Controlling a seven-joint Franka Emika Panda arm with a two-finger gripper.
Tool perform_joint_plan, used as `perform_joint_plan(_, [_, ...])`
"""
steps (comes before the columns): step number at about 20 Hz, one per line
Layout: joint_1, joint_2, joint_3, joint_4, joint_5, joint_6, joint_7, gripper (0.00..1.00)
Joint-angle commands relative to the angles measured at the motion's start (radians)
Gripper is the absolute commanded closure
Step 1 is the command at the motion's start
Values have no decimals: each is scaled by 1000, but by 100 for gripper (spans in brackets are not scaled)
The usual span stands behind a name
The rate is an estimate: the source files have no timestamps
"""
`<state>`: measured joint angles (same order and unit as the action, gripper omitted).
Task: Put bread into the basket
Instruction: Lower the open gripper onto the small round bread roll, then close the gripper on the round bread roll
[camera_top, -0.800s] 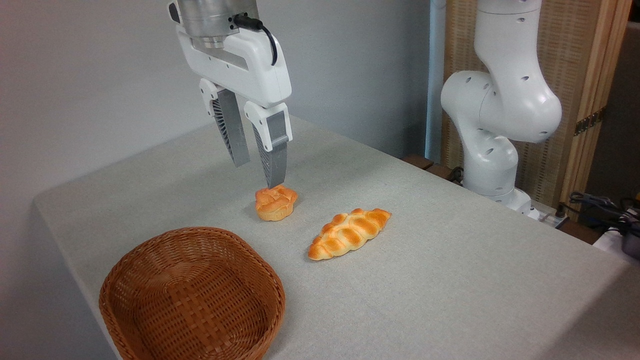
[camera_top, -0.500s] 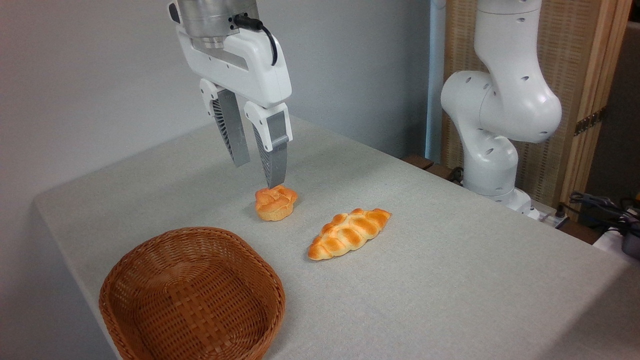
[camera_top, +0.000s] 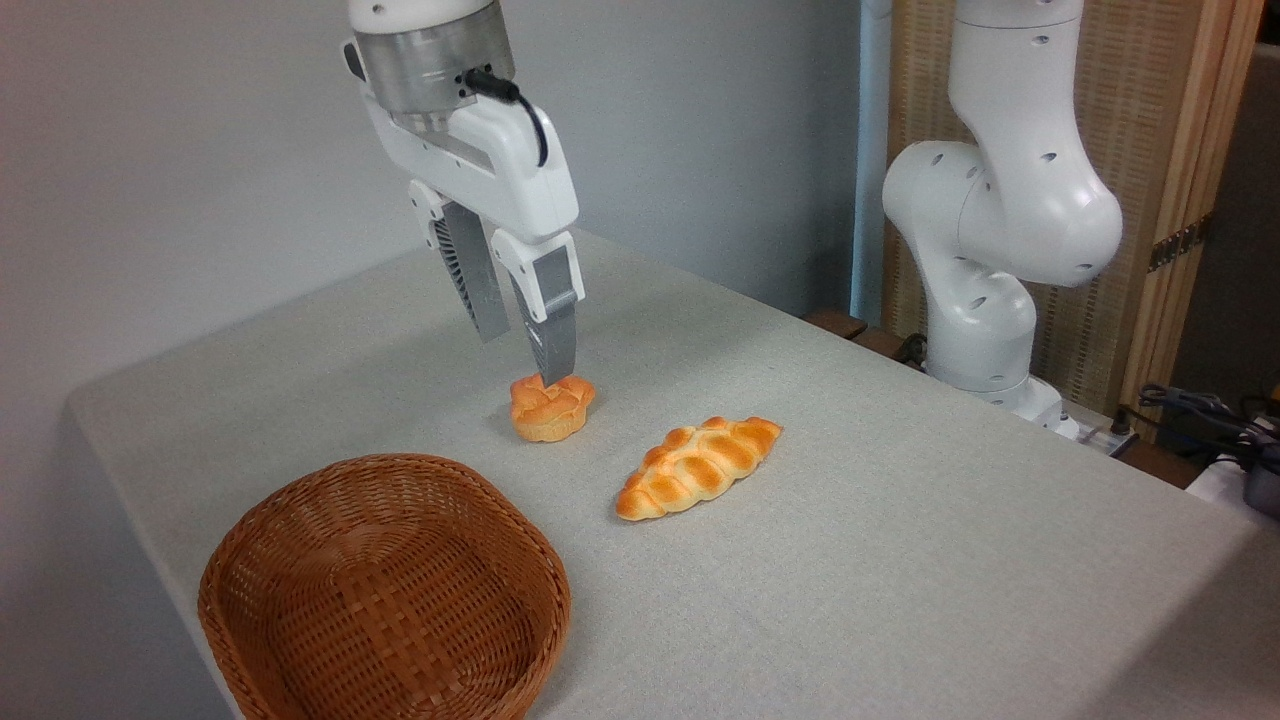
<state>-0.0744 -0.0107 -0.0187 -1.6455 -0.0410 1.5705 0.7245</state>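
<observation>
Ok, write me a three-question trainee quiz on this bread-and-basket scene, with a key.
1. True or false: the round bun already lies in the basket.
2. Which sits farther right on the table: the bun or the braided loaf?
3. The gripper hangs over the bun with its jaws: A) open, B) shut on the bun, C) shut on the loaf.

Key: 1 false, it rests on the table beyond the basket; 2 the braided loaf; 3 A.
</observation>
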Motion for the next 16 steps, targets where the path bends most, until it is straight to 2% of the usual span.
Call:
perform_joint_plan(1, [-68, -29, 6, -78, -14, -6, -20, 0])
perform_joint_plan(5, [-143, -138, 9, -311, -83, 175, -20, 0])
perform_joint_plan(7, [-191, -190, 16, -426, -88, 273, -20, 0])
perform_joint_plan(9, [-225, -196, 17, -473, -92, 324, -20, 0])
perform_joint_plan(12, [-249, -189, 17, -542, -161, 419, -19, 0])
perform_joint_plan(16, [-286, -183, 17, -609, -162, 510, -17, 0])
